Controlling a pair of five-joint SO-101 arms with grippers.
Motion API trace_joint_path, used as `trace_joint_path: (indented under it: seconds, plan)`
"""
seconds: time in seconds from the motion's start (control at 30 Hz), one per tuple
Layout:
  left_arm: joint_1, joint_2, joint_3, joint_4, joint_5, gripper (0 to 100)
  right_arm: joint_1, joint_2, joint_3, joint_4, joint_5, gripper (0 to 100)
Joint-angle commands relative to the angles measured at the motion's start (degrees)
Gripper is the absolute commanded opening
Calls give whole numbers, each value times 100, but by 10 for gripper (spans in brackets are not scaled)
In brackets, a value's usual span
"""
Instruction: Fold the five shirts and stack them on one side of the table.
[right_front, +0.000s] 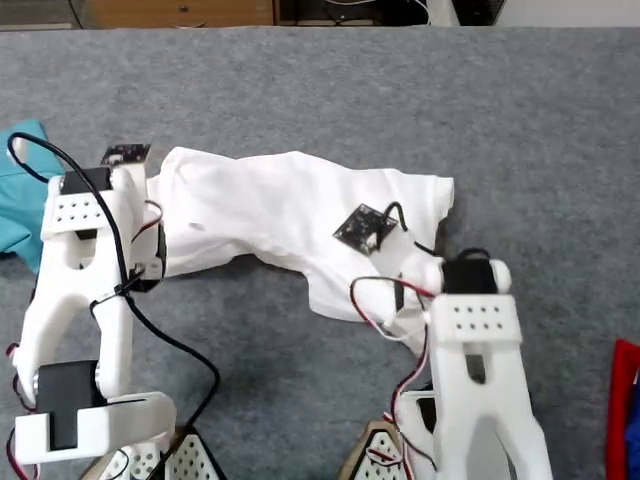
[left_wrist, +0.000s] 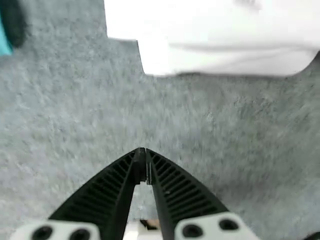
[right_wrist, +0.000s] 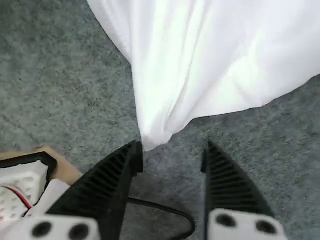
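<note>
Grey felt-like tbl top (right_front: 300, 90); wood cabinet (right_front: 180, 12) behind far edge, upper left.

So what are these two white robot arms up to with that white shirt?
Two robot arms are working on a white shirt that lies rumpled, not yet folded, on the gray table. The right gripper is open, with a corner of the shirt just at its fingertips. The left gripper is shut over bare table beside the shirt's edge. A teal shirt lies at the table's edge.
</note>
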Motion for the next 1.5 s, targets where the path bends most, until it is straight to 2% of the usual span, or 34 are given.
trace_joint_path:
  seconds: [0.0, 0.13, 0.23, 0.33, 0.5, 0.7, 0.83, 0.9, 1.0, 1.1, 1.27, 1.47]
  plan:
    - [-18, 4, -642, -88, 18, 19, 101, -637, -303, 202, 141, 309]
    - [-9, 22, -1143, -862, 501, 19, 92, -778, -892, -246, -123, 247]
    - [316, 207, -1240, -1679, 853, 19, 66, -286, -1051, -1204, -703, 118]
    - [941, 752, -1380, -1908, 897, 19, 4, 664, -1121, -2303, -1011, 2]
    - [1530, 2079, -2084, -2242, 897, 19, -4, 2571, -1710, -3464, -1697, 5]
    - [1301, 3688, -3604, -2435, 862, 19, -4, 4831, -3002, -4176, -2426, 5]
    - [976, 4391, -4571, -2251, 853, 19, 13, 6097, -3943, -4053, -2541, 5]
    - [888, 4637, -4976, -1802, 835, 19, 48, 6571, -4374, -3798, -2532, 5]
    - [862, 4866, -5336, -967, 422, 19, 242, 7178, -5068, -3385, -2532, 5]
    - [853, 4936, -5477, -343, 167, 19, 488, 7723, -5903, -2875, -2514, 5]
    - [774, 4866, -5451, 422, 167, 19, 752, 8611, -7336, -2022, -2523, 5]
    - [730, 4910, -5336, 985, 167, 19, 760, 9464, -8840, -1099, -2505, 5]
